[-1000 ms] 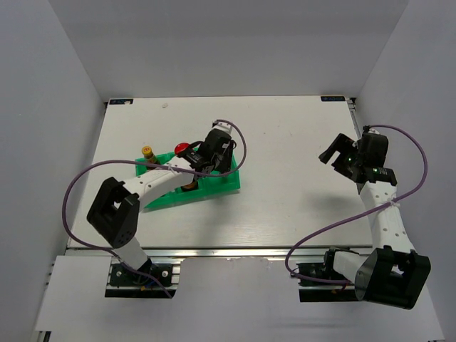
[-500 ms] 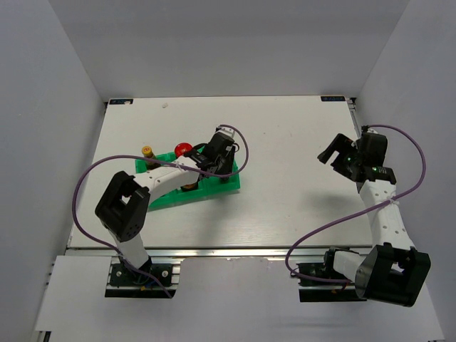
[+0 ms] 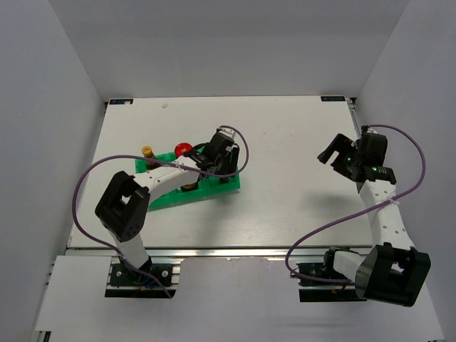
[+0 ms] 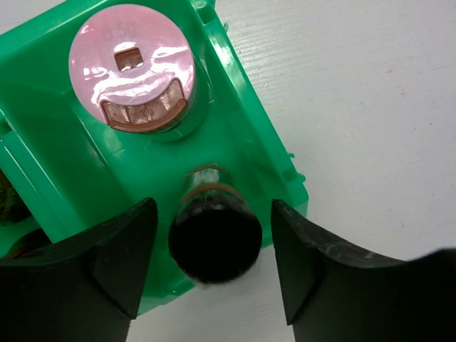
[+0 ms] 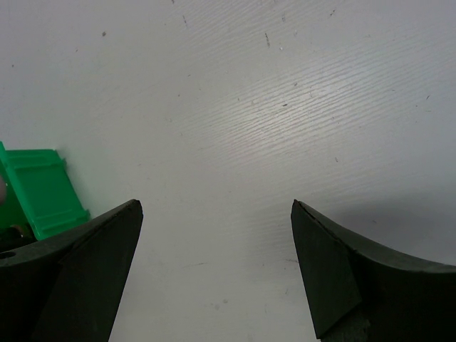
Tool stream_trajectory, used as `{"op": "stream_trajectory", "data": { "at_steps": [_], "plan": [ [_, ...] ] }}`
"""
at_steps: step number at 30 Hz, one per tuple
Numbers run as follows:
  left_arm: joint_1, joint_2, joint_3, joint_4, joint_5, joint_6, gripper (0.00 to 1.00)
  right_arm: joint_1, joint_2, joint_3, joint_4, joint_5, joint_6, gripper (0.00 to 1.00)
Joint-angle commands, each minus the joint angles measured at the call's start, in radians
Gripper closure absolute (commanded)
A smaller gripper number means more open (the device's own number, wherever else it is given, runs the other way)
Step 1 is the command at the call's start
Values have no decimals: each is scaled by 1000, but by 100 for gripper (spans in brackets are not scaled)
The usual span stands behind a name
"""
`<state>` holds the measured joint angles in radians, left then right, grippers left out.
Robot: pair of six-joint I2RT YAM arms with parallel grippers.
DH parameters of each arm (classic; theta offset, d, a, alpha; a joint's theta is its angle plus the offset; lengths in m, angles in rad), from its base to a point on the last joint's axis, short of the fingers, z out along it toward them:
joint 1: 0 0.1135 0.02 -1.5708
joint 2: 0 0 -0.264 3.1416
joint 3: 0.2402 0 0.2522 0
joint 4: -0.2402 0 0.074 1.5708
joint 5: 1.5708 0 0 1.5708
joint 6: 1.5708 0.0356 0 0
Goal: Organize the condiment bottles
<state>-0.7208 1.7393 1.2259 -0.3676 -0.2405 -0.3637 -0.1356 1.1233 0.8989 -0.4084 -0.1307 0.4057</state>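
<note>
A small dark bottle with a black cap (image 4: 214, 242) stands upright in the corner compartment of the green plastic tray (image 4: 64, 178), at the lower centre of the left wrist view. A wider bottle with a pink cap (image 4: 132, 68) sits just beside it, toward the upper left. The left gripper (image 4: 212, 217) straddles the black-capped bottle with its fingers apart, and green shows in the gap on each side, so nothing is clamped.

In the overhead view a brown bottle with a yellow cap (image 3: 147, 152) stands at the tray's left end. The right gripper (image 5: 214, 263) hangs with its fingers spread wide over the bare white table (image 5: 285, 107), at the right of the frame and well apart from the tray.

The step in hand looks like seating this bottle in the tray. If so, the next move calls for a straight lift that clears both caps without knocking them.

Against the frame a second earlier, the left gripper has come down slightly over the tray and its elbow has swung in. The right arm has not moved.
</note>
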Motion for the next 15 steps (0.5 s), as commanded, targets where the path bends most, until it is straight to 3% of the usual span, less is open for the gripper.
{"op": "stream_trajectory", "data": {
  "at_steps": [1, 5, 9, 15],
  "plan": [
    [4, -38, 40, -14, 18, -1, 23, -4, -10, 3, 22, -1, -22, 11],
    [4, -58, 50, -24, 15, -1, 19, -4, -14, 0, 22, 2, -24, 11],
    [4, -92, 82, -39, 14, 23, 2, -4, -19, 0, 22, 2, -25, 11],
    [4, -217, 127, -122, -91, 3, 2, -4, -37, -8, 34, 3, -19, 11]
  ]
}}
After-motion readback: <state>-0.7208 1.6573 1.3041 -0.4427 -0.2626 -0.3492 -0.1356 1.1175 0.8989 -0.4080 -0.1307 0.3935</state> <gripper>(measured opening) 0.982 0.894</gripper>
